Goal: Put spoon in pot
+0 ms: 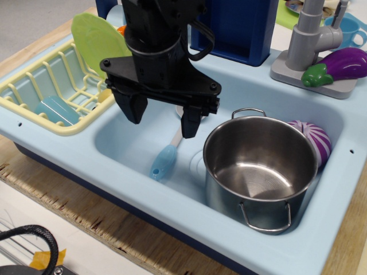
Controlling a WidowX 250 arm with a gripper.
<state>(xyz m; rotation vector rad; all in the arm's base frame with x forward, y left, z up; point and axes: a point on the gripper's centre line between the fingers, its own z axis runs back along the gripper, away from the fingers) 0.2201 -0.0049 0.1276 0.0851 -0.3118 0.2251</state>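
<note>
The light-blue spoon (164, 160) lies on the floor of the toy sink (126, 140), its rounded end toward the front and its pale neck pointing up under the gripper. The shiny steel pot (261, 172) stands upright and empty in the right half of the sink, with wire loop handles front and back. My black gripper (162, 117) hangs over the sink's left half, just above the spoon's neck end, left of the pot. Its two fingers are spread apart with nothing between them.
A purple-and-white striped toy vegetable (314, 139) sits behind the pot against the sink wall. A yellow dish rack (51, 91) with a green plate (97, 37) stands left. A grey faucet (309, 40) and a toy eggplant (341, 64) are at the back right.
</note>
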